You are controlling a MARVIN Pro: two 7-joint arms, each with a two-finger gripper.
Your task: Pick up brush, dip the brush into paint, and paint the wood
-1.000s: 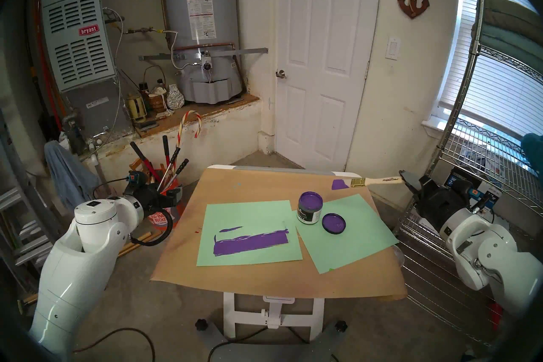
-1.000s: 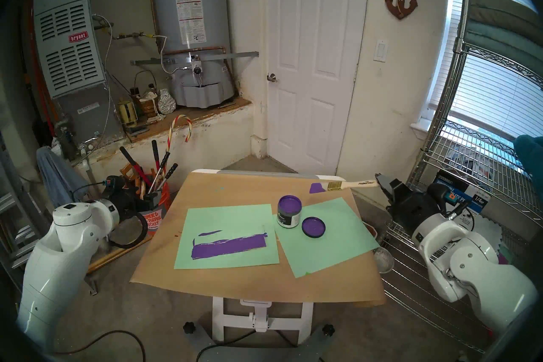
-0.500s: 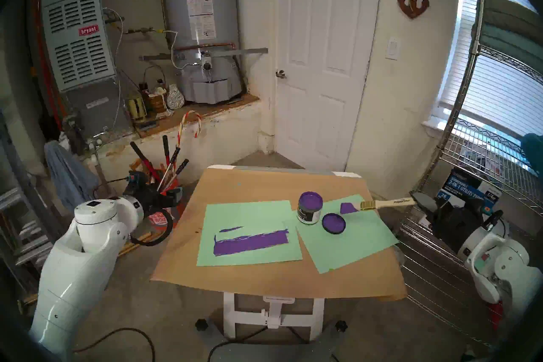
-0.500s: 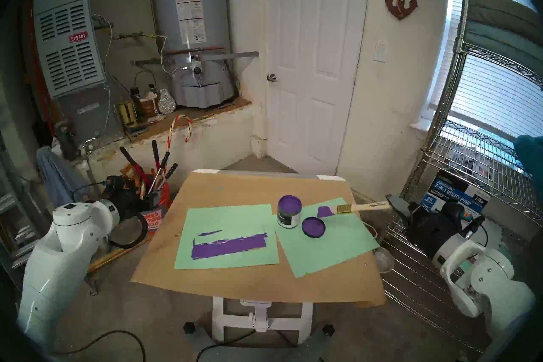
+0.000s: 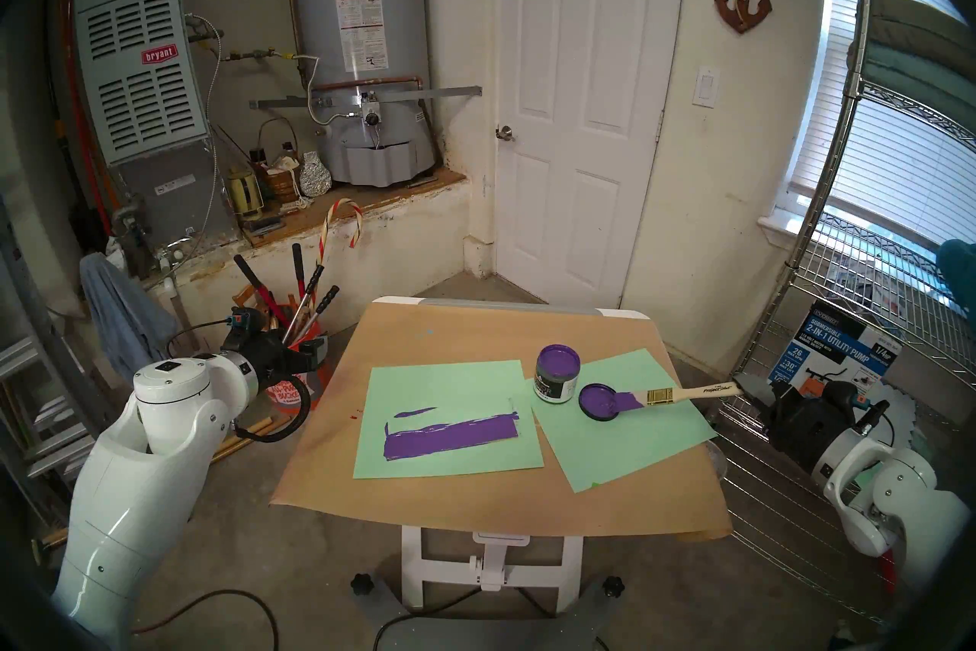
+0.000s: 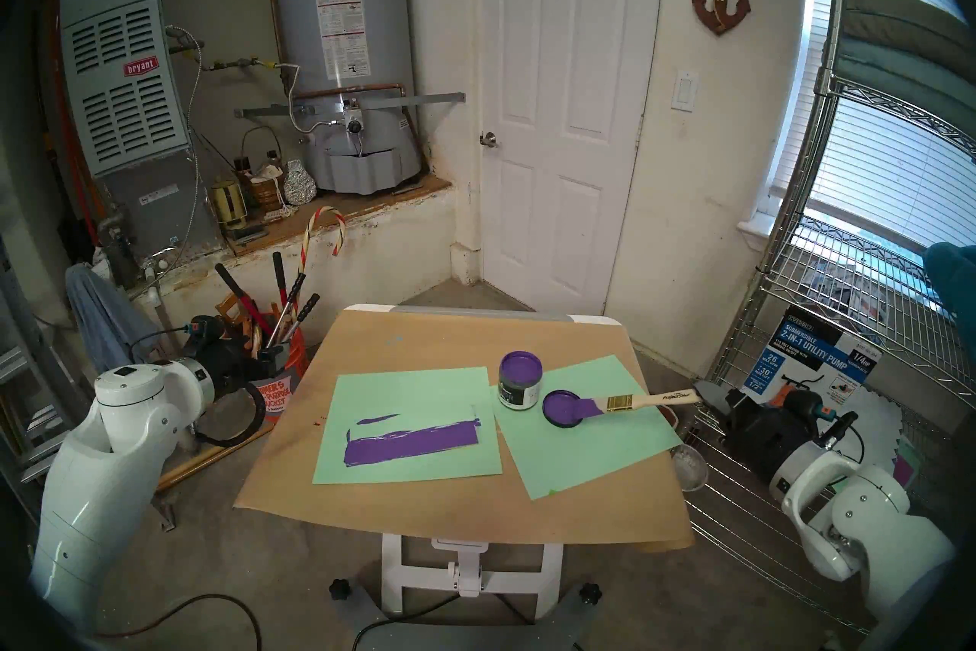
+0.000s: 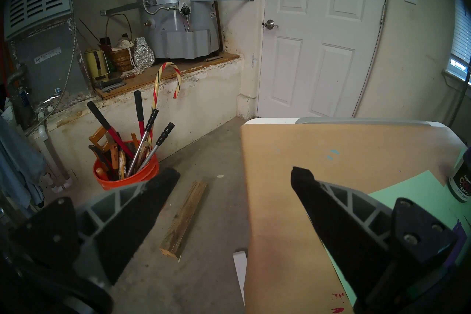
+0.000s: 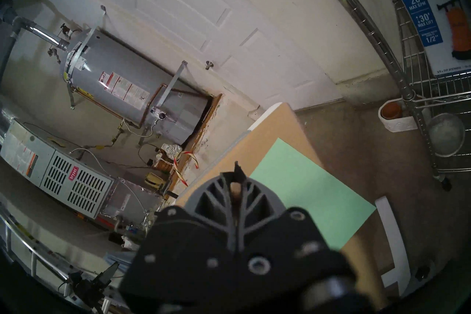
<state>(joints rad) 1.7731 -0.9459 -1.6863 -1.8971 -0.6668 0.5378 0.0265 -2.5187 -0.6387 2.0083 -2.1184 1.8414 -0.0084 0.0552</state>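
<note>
purple bristles — brush [image 5: 681, 393] over lid [image 5: 599, 401]

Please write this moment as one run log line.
right gripper: shut on brush | bristles: over lid | paint: open | wood: tan | left gripper: open

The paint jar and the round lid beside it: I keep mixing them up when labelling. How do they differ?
The paint jar stands upright and taller, with a black and white label; the lid lies flat, low and dark-rimmed. The jar stands clear of the brush, held by the right gripper, while the brush's purple bristles lie over the lid. Both are round, show purple on top, and sit on the right green sheet.
</note>
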